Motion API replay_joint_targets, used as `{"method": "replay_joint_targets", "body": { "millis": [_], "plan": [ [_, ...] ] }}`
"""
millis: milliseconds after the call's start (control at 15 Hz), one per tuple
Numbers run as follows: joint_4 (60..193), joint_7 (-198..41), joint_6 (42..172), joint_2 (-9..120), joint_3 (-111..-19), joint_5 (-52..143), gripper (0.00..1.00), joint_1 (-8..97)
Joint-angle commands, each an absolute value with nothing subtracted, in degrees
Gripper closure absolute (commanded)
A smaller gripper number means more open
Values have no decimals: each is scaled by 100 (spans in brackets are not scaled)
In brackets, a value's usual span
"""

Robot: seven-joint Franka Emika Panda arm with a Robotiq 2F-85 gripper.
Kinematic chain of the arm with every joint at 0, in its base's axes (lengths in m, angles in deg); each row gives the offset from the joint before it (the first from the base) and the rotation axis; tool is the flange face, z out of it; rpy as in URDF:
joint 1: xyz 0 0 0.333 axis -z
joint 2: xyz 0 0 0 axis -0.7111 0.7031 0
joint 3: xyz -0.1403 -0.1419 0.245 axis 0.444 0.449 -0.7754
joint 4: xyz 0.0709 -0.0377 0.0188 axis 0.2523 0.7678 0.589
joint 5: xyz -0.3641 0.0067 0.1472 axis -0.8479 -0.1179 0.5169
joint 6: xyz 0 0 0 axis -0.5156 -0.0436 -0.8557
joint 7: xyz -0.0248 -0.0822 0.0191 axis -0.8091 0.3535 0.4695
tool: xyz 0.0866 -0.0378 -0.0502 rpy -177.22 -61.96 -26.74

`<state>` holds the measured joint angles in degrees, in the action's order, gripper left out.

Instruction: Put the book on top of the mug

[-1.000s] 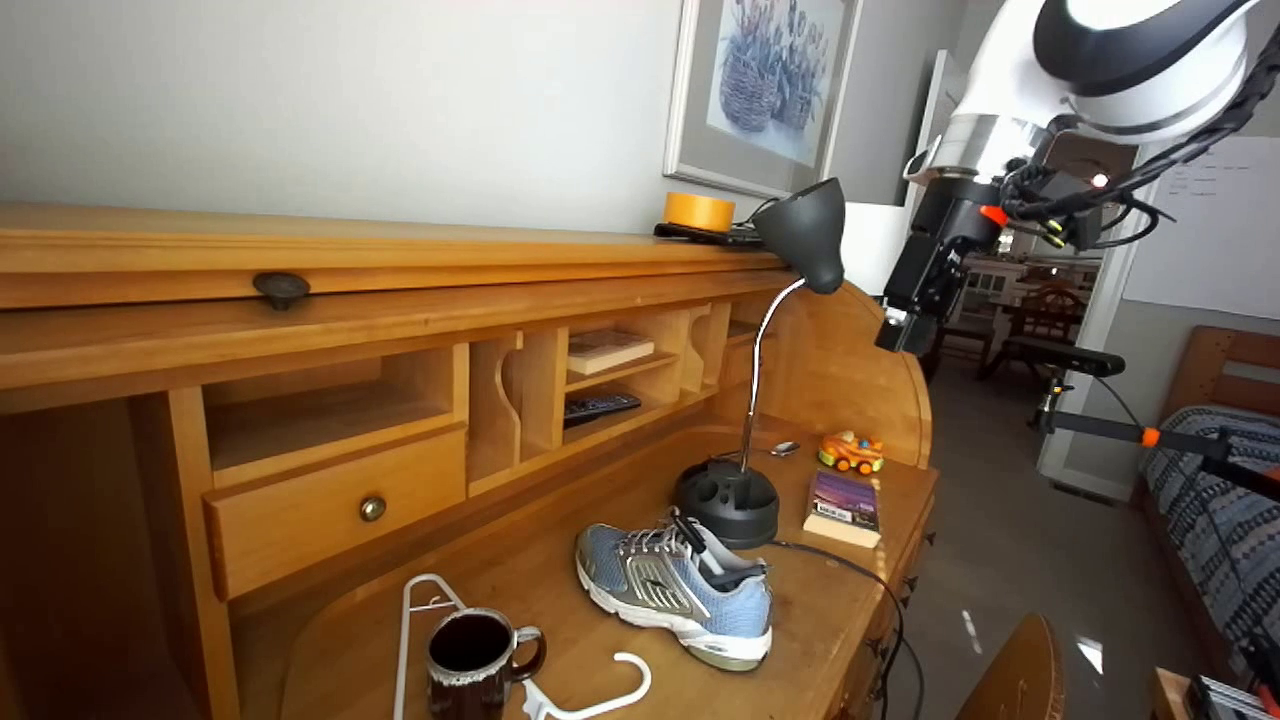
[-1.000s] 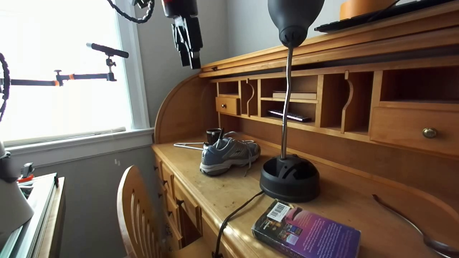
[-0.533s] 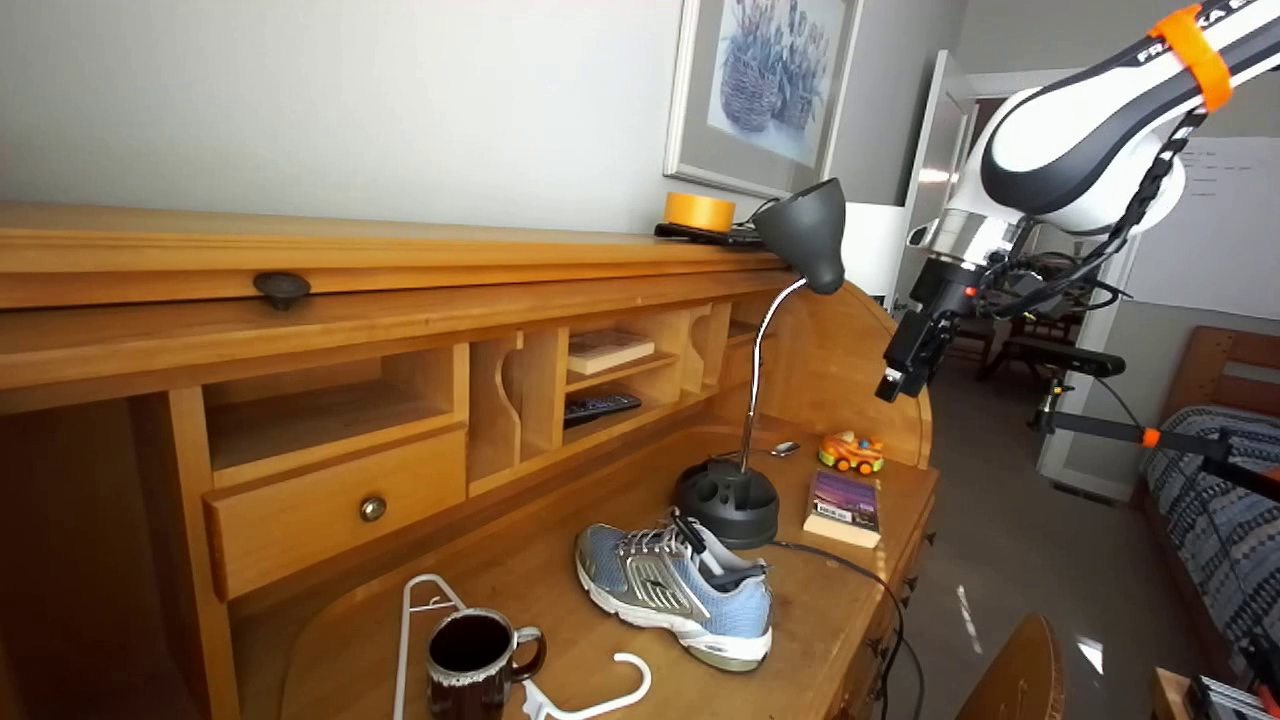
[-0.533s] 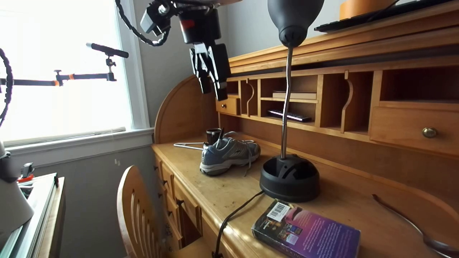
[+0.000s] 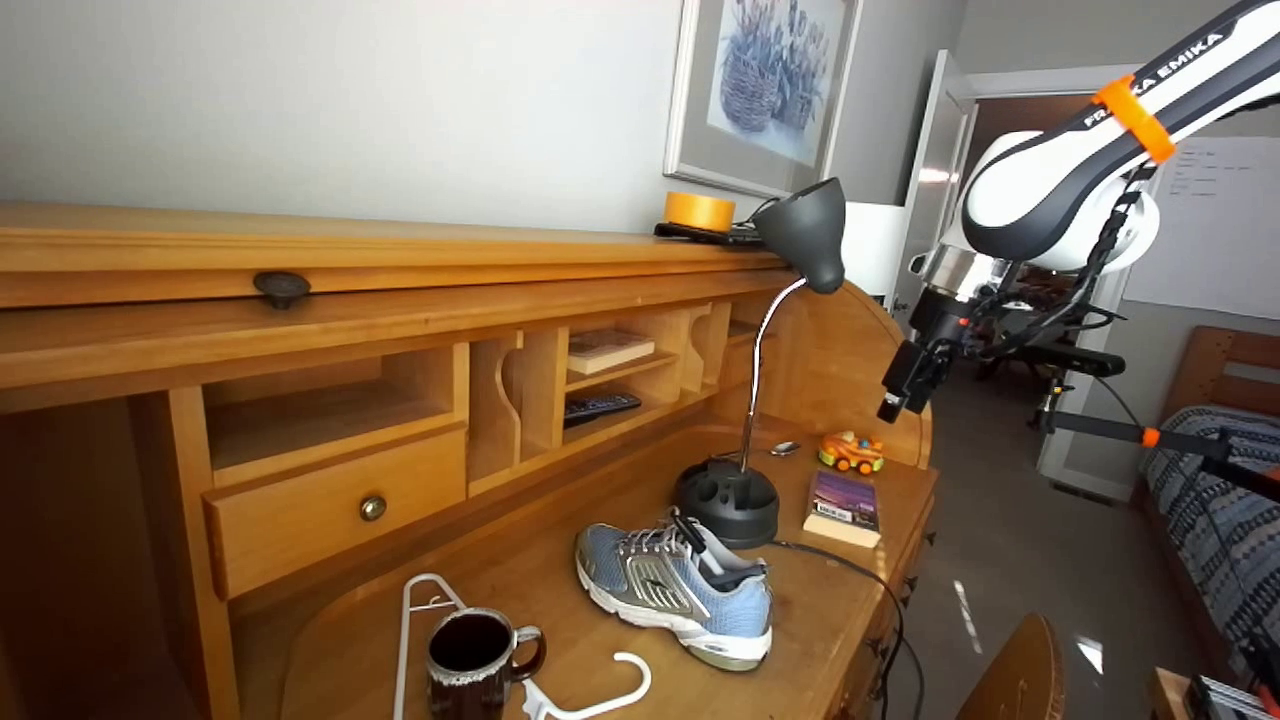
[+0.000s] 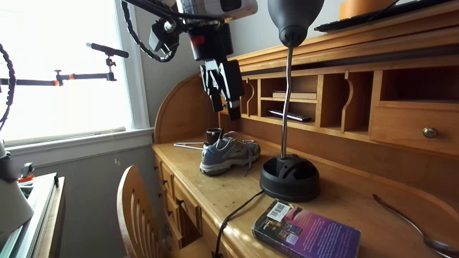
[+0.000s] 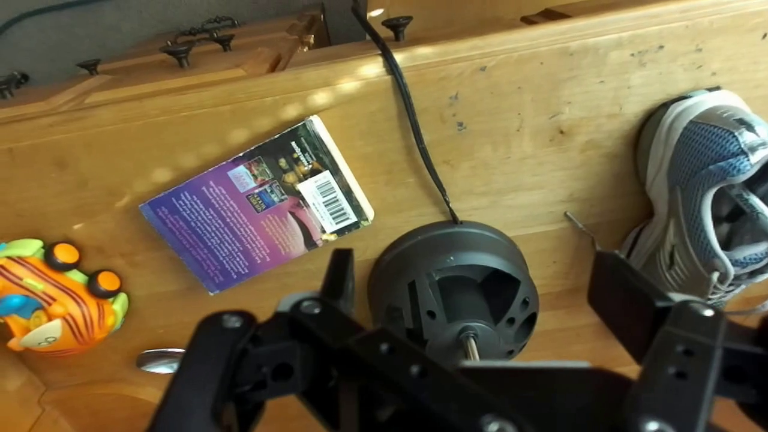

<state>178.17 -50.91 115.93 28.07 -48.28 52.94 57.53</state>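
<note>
The book [image 5: 843, 503] lies flat on the desk near its front edge, purple back cover up. It shows in an exterior view [image 6: 308, 231] and in the wrist view [image 7: 258, 207]. The dark brown mug [image 5: 470, 668] stands upright at the far end of the desk from the book. It is partly behind the shoe in an exterior view [image 6: 213, 134] and out of the wrist view. My gripper [image 6: 226, 109] is open and empty, pointing down, well above the desk. In the wrist view its fingertips stand wide apart [image 7: 477, 285], with the book off to one side.
A black desk lamp [image 5: 727, 500] stands between the book and a blue-grey shoe [image 5: 680, 595]; its neck and head rise high. Its cord [image 6: 229, 218] runs over the desk edge. A toy car [image 5: 851, 452], a spoon [image 6: 412, 222] and a white hanger [image 5: 590, 710] lie on the desk.
My gripper has come down toward the desk and moved right in an exterior view, nearer the lamp. The book, mug and other desk things have not moved.
</note>
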Motion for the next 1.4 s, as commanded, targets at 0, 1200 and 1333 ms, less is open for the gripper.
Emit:
{"method": "replay_joint_targets", "body": {
  "millis": [0,1200,1333],
  "plan": [
    [17810,-5098,11580,2802,-4879,5297,0,5800],
    [17144,-5928,13853,5625,-5383,5087,0,6326],
    [17005,-5956,14091,5908,-5495,5056,0,6444]
  ]
}}
